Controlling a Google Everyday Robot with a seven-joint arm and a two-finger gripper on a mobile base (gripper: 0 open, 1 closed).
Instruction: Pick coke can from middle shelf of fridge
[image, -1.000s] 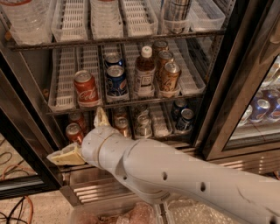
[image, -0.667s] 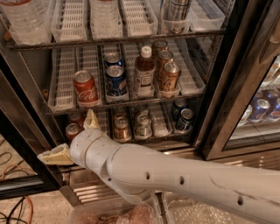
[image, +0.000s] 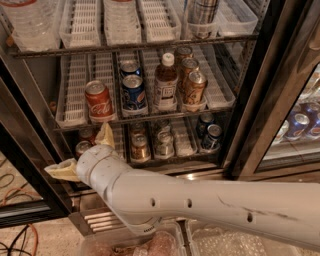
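Observation:
The coke can (image: 99, 101), red with white script and a silver top, stands upright at the front left of the middle shelf (image: 150, 118) in the open fridge (image: 260, 100). My gripper (image: 76, 148) is just below and slightly left of the can, in front of the lower shelf. It is open and empty. One tan finger (image: 105, 135) points up toward the can's base without touching it, and the other finger (image: 59, 170) points left. My white arm (image: 200, 200) crosses the lower view from the right.
Two blue Pepsi cans (image: 134, 93), a brown bottle (image: 165, 82) and gold-brown cans (image: 194, 88) stand right of the coke can. Several cans sit on the lower shelf (image: 150, 145). A second fridge (image: 300, 125) is at the right. Plastic bins (image: 150, 245) lie below, cables (image: 20, 240) at left.
My gripper has moved left and dipped, then risen a little, and now sits under the coke can. The cans have not moved.

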